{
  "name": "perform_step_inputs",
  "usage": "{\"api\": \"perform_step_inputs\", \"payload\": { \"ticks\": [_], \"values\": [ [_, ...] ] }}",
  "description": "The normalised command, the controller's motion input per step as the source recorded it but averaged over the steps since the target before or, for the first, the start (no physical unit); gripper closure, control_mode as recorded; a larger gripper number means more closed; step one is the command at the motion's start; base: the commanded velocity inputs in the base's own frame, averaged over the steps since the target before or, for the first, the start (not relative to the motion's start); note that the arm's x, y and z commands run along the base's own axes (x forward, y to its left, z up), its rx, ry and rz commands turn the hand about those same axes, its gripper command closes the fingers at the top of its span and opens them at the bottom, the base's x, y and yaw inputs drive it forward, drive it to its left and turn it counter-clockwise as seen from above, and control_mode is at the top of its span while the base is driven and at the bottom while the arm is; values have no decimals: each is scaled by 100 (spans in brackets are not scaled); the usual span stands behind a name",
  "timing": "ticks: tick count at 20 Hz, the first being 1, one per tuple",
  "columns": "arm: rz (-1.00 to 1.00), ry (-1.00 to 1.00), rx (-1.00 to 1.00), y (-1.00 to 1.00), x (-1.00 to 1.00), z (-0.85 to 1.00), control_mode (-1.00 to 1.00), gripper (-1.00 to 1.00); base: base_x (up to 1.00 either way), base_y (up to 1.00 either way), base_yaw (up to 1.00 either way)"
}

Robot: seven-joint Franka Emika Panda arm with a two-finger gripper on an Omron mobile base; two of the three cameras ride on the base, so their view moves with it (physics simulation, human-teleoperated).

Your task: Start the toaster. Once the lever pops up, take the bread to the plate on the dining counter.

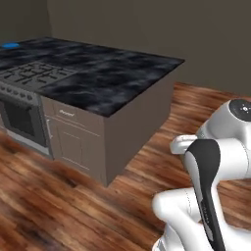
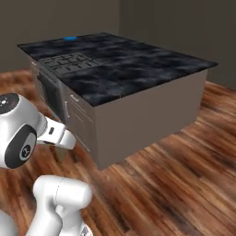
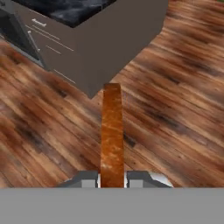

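Bread [image 3: 112, 135], brown with a darker crust, is seen edge-on in the hand view, clamped between the two fingertips [image 3: 87, 179] of the gripper [image 3: 112, 180]; it reaches from them toward 12 o'clock, over the wooden floor [image 3: 175, 113]. Past its far end stands a corner of the desk [image 3: 118, 39], the dining counter of black marble with white veins on grey cabinet sides.

In the left base view the desk [image 1: 112, 73] fills the 10 to 12 o'clock part of the picture, with a cooktop [image 1: 34, 73] set in its surface and an oven front [image 1: 19, 117] below that at 9 o'clock. The plate [image 1: 11, 45], bright blue, lies on the marble at the far left edge, at about 10 o'clock, well apart from the arm [image 1: 211, 181], which rises at 4 o'clock.

In the right base view the plate [image 2: 70, 38] sits at the desk's [image 2: 138, 69] far side at 11 o'clock, beyond the cooktop [image 2: 69, 62].
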Motion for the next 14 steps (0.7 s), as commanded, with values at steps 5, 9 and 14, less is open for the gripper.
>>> {"api": "perform_step_inputs", "payload": {
  "ticks": [5, 9, 14],
  "values": [
    [0, 0, 0, 0, 0, 0, 100, 100, 100, -68, 50],
    [0, 0, 0, 0, 0, 0, 100, 100, 97, 44, 53],
    [0, 0, 0, 0, 0, 0, 100, 100, 96, 92, 43]
  ]
}}
